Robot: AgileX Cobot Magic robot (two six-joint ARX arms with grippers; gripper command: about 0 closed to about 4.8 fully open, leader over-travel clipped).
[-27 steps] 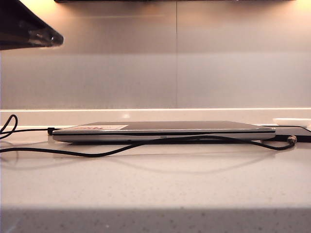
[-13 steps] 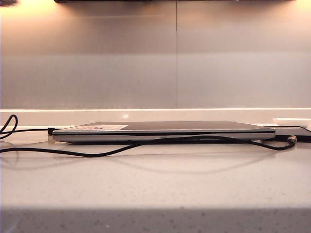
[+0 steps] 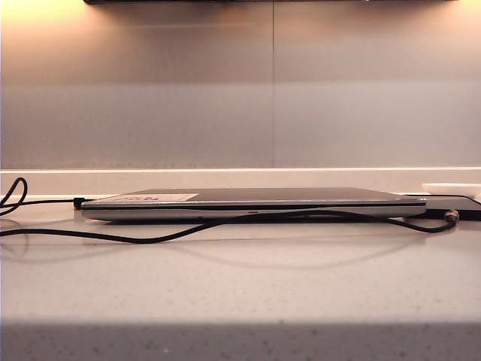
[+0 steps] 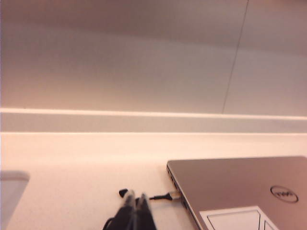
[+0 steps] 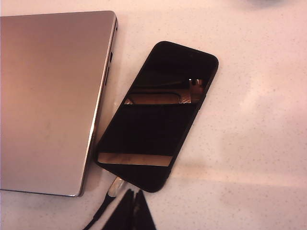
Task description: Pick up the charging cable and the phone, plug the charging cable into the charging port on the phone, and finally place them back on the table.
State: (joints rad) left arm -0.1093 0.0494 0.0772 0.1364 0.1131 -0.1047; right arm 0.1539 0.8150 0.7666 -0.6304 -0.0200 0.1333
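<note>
Exterior view, nearest first: bare speckled bench [image 3: 240, 293] fills the foreground; across it the charging cable [image 3: 161, 239] runs as a long black cord from the 9 o'clock edge toward 3 o'clock, passing in front of the closed silver laptop [image 3: 248, 203]; its silvery plug tip [image 3: 451, 216] lies at the far 3 o'clock end, against the phone [image 3: 455, 207], seen only edge-on as a thin dark slab just beside the laptop's corner; a second black cord [image 3: 41, 201] reaches the laptop's edge at 9 o'clock; behind stands the pale wall [image 3: 240, 90]; neither gripper shows in this view.

Right wrist view: the right gripper [image 5: 132, 203] hangs over the bench [image 5: 249, 143] with its fingers pressed together, holding nothing; just past it the phone [image 5: 156, 115] lies flat, screen up, tilted toward 1 o'clock, its near short end meeting the plug tip [image 5: 115, 186]; whether the plug sits fully in the charging port I cannot tell; the laptop [image 5: 50, 96] lies alongside at 9 o'clock.

Left wrist view: the left gripper [image 4: 135, 206] is blurred, fingers nearly together, over the bench [image 4: 72, 172]; beyond it a black plug [image 4: 163, 196] enters the laptop [image 4: 240, 187] side.
</note>
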